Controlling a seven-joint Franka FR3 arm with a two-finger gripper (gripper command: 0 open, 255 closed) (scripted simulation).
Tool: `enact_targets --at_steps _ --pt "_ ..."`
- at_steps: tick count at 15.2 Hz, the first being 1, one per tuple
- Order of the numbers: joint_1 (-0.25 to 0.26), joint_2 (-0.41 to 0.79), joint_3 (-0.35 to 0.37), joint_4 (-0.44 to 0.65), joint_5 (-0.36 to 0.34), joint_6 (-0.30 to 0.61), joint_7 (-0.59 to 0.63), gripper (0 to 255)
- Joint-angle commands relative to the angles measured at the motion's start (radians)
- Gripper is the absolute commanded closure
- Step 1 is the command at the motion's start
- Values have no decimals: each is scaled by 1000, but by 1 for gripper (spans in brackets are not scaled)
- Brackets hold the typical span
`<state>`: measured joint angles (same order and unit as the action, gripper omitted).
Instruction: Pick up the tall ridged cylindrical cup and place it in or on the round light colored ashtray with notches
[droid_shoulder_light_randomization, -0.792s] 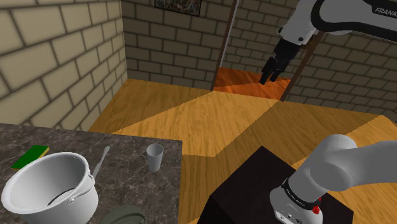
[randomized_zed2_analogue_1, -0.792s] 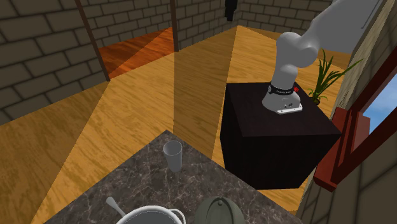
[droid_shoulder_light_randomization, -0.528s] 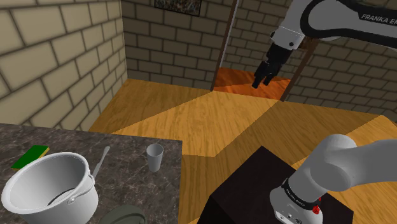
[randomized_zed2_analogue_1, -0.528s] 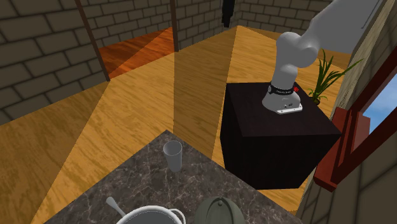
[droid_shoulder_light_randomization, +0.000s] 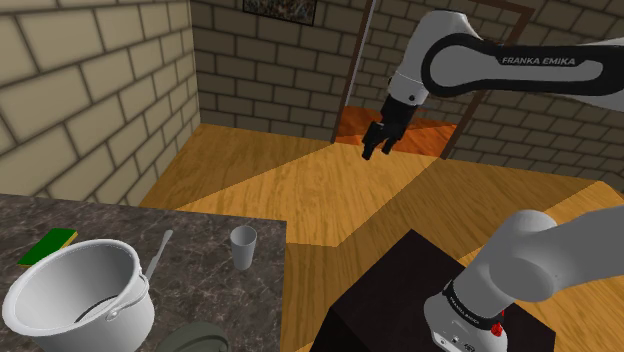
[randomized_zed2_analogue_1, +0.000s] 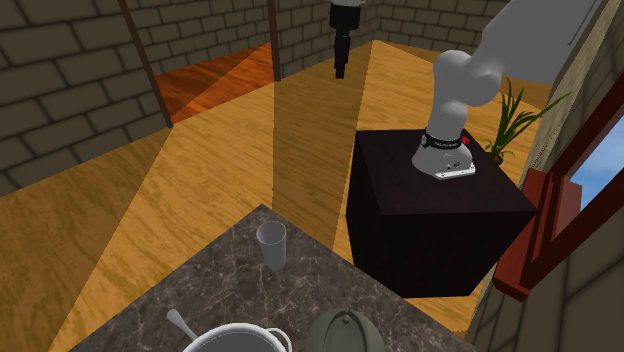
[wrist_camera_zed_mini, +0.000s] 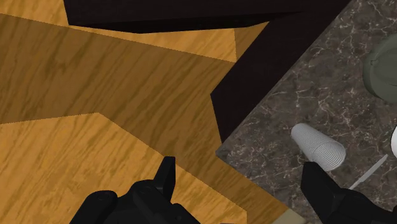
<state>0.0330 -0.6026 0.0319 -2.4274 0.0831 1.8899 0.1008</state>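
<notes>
The gripper (droid_shoulder_light_randomization: 377, 152) is hovering wide open, holding nothing, while the ridged cup (droid_shoulder_light_randomization: 243, 246) is standing empty near the pot (droid_shoulder_light_randomization: 75, 295).

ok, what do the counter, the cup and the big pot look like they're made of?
Counter: dark stone, with a marble or granite look and pale veining throughout.
Cup: plain pale grey, matte, with fine ridges all around. It could be plastic or ceramic, can't tell.
Pot: probably steel, matte whitish grey with soft shading on the inner wall.
</notes>
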Motion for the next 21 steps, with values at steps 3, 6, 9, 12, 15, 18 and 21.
enact_targets --at_steps 3,6,9,12,15,18,21 --pt "20 111 47 -16 26 124 51 0" --pt "33 202 79 -12 39 208 87 0" --pt "44 301 109 3 45 288 123 0" --pt "54 407 136 31 43 362 163 0" --pt "65 517 160 70 32 429 205 0" --pt "78 631 178 121 12 488 251 0" --pt "96 746 188 183 -16 536 298 0"
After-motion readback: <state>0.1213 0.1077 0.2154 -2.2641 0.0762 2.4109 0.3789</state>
